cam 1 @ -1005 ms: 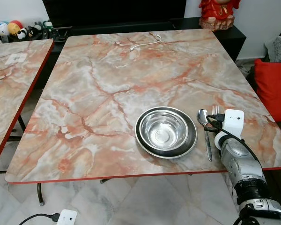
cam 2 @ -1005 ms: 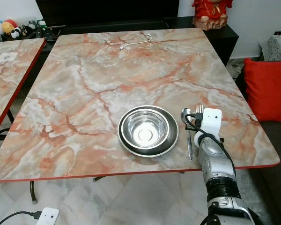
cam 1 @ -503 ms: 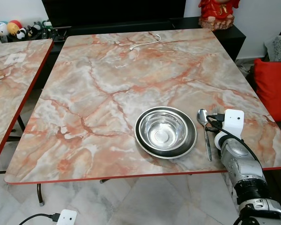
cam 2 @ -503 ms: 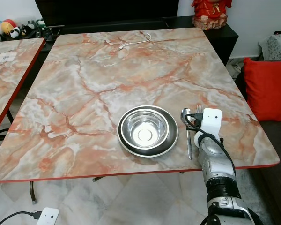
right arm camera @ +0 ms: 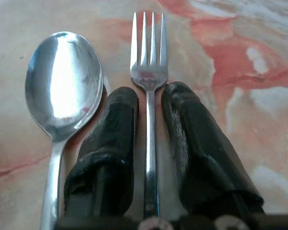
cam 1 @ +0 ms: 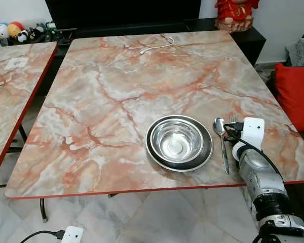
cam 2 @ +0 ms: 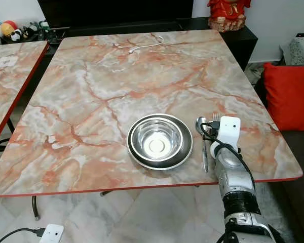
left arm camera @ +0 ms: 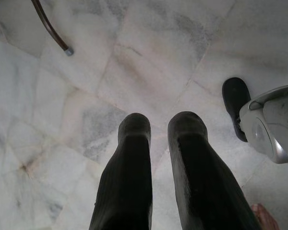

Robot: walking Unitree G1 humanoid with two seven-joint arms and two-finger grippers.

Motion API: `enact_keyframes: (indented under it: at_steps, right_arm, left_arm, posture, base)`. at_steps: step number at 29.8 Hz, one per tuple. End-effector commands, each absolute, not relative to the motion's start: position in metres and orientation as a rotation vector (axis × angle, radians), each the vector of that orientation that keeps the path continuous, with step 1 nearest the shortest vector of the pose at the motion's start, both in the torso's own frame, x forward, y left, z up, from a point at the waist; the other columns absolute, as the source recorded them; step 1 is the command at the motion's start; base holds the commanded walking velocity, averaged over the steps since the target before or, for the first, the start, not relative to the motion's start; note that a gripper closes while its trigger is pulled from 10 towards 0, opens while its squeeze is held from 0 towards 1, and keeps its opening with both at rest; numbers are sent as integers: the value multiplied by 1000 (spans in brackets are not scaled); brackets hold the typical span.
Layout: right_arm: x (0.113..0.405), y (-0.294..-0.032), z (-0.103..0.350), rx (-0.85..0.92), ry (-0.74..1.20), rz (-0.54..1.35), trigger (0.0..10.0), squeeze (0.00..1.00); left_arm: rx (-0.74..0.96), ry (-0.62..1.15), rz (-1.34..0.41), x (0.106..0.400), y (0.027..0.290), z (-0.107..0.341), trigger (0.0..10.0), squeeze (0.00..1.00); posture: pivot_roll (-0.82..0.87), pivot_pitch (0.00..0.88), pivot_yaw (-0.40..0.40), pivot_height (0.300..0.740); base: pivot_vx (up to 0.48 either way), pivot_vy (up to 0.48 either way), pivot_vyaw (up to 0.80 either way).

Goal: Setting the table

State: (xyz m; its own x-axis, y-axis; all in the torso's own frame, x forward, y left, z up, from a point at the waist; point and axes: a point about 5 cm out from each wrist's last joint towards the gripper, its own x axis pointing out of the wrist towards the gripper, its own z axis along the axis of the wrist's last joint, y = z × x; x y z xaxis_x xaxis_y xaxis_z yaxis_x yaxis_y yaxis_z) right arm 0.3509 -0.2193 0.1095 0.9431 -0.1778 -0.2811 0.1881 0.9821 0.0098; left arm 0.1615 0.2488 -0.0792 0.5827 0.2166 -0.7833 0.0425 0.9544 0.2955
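A steel bowl [cam 1: 178, 139] sits in a dark steel plate [cam 1: 206, 152] near the front right of the marble table [cam 1: 121, 86]. Right of it lies a spoon [cam 1: 222, 139], bowl end away from me. A fork [right arm camera: 150, 72] lies flat on the table beside the spoon, tines pointing away. My right gripper [right arm camera: 150, 103] rests low over the fork, its fingers [right arm camera: 116, 129] on either side of the handle with small gaps, so it is open. Its wrist [cam 1: 252, 132] hides most of the fork in the eye views. My left gripper [left arm camera: 158, 127] hangs idle over the floor.
A white cable [cam 1: 157, 47] lies at the table's far side. A second marble table [cam 1: 12, 76] stands to the left. A red cushion [cam 1: 296, 93] is on the right, and the white camera housing on my left wrist is above the tiled floor.
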Motion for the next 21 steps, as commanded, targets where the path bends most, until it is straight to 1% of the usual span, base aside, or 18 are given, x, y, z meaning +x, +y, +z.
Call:
enact_keyframes:
  at_steps: [1, 8, 11, 14, 16, 21]
  right_arm:
    - [351, -219, 114, 56, 247, -193, 10000, 0]
    - [350, -220, 120, 65, 208, -205, 10000, 0]
    - [349, -220, 127, 60, 155, -218, 10000, 0]
    - [344, -219, 135, 19, 60, -223, 10000, 0]
    - [337, -218, 141, 28, -25, -230, 10000, 0]
    - [324, -213, 142, 32, -99, -198, 10000, 0]
  left_arm:
    - [295, 976, 113, 154, 252, -82, 10000, 0]
    - [294, 975, 114, 155, 252, -82, 10000, 0]
    - [293, 973, 115, 155, 252, -81, 10000, 0]
    - [292, 969, 112, 155, 251, -81, 10000, 0]
    - [291, 964, 111, 156, 251, -81, 10000, 0]
    - [287, 964, 112, 155, 249, -82, 10000, 0]
  posture:
    - [-72, 126, 47, 740]
    - [-73, 123, 47, 740]
    - [-75, 122, 45, 740]
    - [-81, 121, 45, 740]
    - [-85, 117, 43, 740]
    - [-90, 104, 40, 740]
  base:
    - [0, 0, 0]
    - [0, 0, 0]
    - [0, 0, 0]
    - [0, 0, 0]
    - [0, 0, 0]
    - [0, 0, 0]
